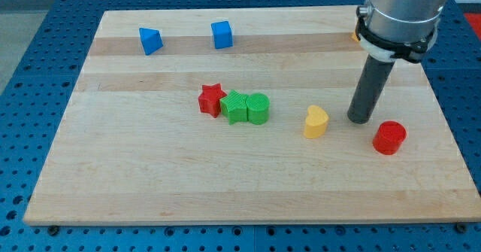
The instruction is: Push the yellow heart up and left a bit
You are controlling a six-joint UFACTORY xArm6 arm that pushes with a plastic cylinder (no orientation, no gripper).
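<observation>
A: My tip (360,119) is down on the wooden board (150,184), bare rod, nothing to open or close. The yellow heart (316,122) sits just to its view-left, apart.

B: And the red cylinder (389,138)?

A: Near, view-right and slightly below. Green blocks (246,107) and red star (212,99) lie well left.

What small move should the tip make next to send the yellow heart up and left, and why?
Probably slide my tip down and slightly left, to get below and to the right of the yellow heart. Right now the tip stands to the heart's right, apart from it and about level, with the red cylinder further right. A push from here would likely drive the heart mainly leftward, not up.
</observation>
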